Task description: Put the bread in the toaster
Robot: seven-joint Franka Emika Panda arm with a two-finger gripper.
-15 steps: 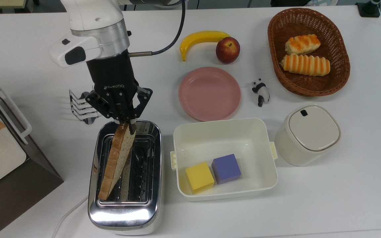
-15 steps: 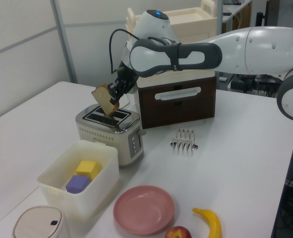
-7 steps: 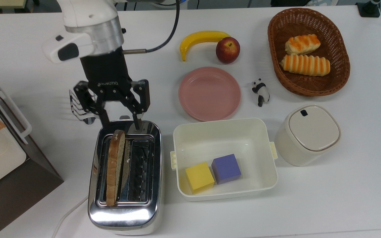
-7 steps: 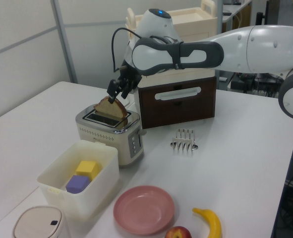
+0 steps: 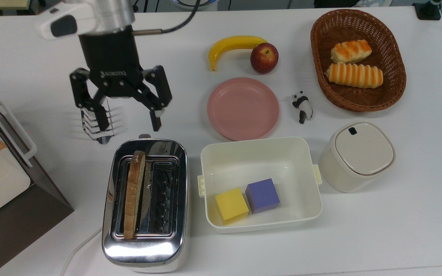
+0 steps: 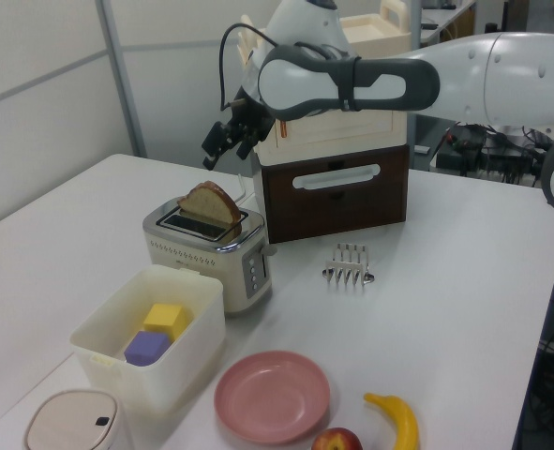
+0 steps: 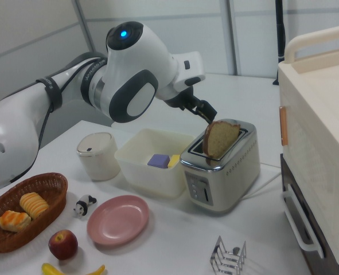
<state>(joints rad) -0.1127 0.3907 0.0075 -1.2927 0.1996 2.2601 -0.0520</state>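
Gripper [image 5: 128,119]: fingers spread wide, nothing held; raised and drawn back from the toaster since half a second ago.
Bread [image 5: 134,193]: let go, upright in the slot on the top view's left.
Toaster [image 5: 144,251]: position unchanged.

Bread [image 5: 134,193] upright in toaster [image 5: 145,203] slot — gripper [image 5: 129,119] jaws spread, empty.

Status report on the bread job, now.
Gripper open, empty, above the table behind the toaster. Bread standing in one slot, top sticking out. Nothing in the way.
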